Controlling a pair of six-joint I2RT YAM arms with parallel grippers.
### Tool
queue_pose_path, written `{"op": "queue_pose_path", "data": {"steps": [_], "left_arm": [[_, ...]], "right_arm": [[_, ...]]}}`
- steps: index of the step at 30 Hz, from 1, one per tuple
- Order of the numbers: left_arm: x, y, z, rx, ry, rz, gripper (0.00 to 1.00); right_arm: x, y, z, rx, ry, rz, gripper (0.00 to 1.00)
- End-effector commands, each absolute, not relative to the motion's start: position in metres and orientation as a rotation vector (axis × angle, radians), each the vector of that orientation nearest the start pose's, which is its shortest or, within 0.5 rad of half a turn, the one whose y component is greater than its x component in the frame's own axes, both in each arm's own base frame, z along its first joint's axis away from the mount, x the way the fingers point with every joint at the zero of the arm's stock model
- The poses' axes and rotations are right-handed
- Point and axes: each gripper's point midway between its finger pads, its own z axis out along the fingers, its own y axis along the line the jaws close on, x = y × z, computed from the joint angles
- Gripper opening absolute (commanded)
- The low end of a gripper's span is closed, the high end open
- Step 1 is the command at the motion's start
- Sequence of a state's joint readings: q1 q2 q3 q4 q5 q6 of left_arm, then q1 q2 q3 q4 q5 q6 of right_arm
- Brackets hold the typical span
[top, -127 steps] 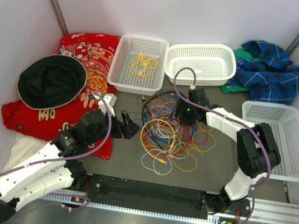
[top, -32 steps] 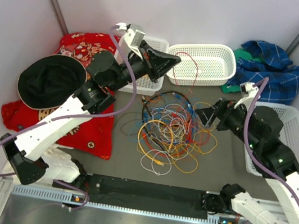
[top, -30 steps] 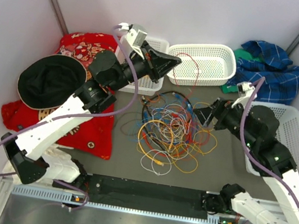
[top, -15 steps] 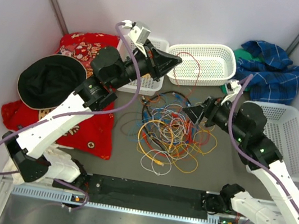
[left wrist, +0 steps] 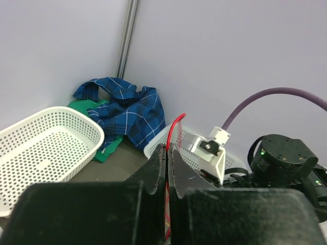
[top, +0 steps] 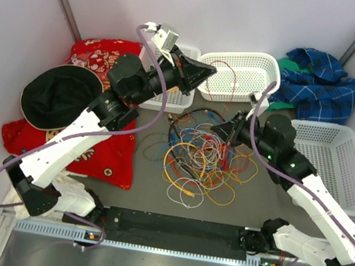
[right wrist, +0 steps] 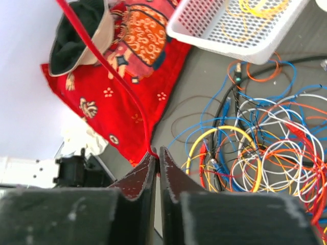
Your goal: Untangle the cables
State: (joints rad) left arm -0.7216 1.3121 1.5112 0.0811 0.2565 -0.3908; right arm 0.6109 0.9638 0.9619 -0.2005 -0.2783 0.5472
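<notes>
Because the cables [top: 204, 157] are thin, light and limp, they hold no shape of their own. Any strand that is lifted will likely drag its neighbours along wherever loops cross. They lie as one loose heap of yellow, orange, blue, white, red and black loops in the middle of the worktop [top: 255, 199], between the two arms. Some carry small end connectors, which could snag on other loops as a strand is drawn through.

One red cable [right wrist: 110, 66] is partly out of the heap. The left pincer [top: 203, 75] is closed on it, raised at the near rim of the middle basket [top: 269, 66]. The right pincer [top: 222, 130] is clamped on the same strand lower down, at the far edge of the heap. The stretch between them runs fairly straight in the right wrist view. Gripping a bare run of wire well clear of the crossings looks the better choice. The insulation seems smooth, so a firm pinch should keep it from slipping under a slow pull.

The worktop is flat and grey and should let loops slide. Room is limited. Three white baskets ring the far and right sides, and the left basket [right wrist: 204, 25] has a yellow cable in it. A red cloth [top: 95, 52] with a black hat [top: 58, 97] lies to the left, a blue plaid cloth [top: 321, 81] sits in the far right corner, and pale walls close in on three sides.
</notes>
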Motion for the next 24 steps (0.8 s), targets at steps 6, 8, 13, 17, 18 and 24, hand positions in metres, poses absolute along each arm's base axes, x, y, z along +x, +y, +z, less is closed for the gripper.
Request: {"op": "queue_pose_path", "data": {"steps": [6, 8, 13, 17, 18, 24], "left_arm": [[0.263, -0.298, 0.513, 0.421, 1.275, -1.057, 0.0], [0.265, -0.287, 0.494, 0.387, 1.312, -1.006, 0.05], [0.265, -0.255, 0.439, 0.267, 1.416, -0.904, 0.77], [0.267, -0.23, 0.369, 0.169, 1.583, -0.796, 0.99], [0.263, -0.223, 0.365, 0.153, 1.592, -0.786, 0.99], [0.247, -0.196, 0.316, 0.099, 1.699, -0.713, 0.99]], "right_arm": [[0.266, 0.223, 0.35, -0.155, 1.808, 0.829, 0.0], [0.269, 0.2, 0.381, -0.105, 1.76, 0.725, 0.0], [0.27, 0.152, 0.438, 0.016, 1.683, 0.529, 0.0], [0.272, 0.112, 0.475, 0.145, 1.629, 0.363, 0.0], [0.274, 0.108, 0.474, 0.153, 1.64, 0.329, 0.0], [0.274, 0.058, 0.519, 0.339, 1.53, 0.192, 0.0]]}}
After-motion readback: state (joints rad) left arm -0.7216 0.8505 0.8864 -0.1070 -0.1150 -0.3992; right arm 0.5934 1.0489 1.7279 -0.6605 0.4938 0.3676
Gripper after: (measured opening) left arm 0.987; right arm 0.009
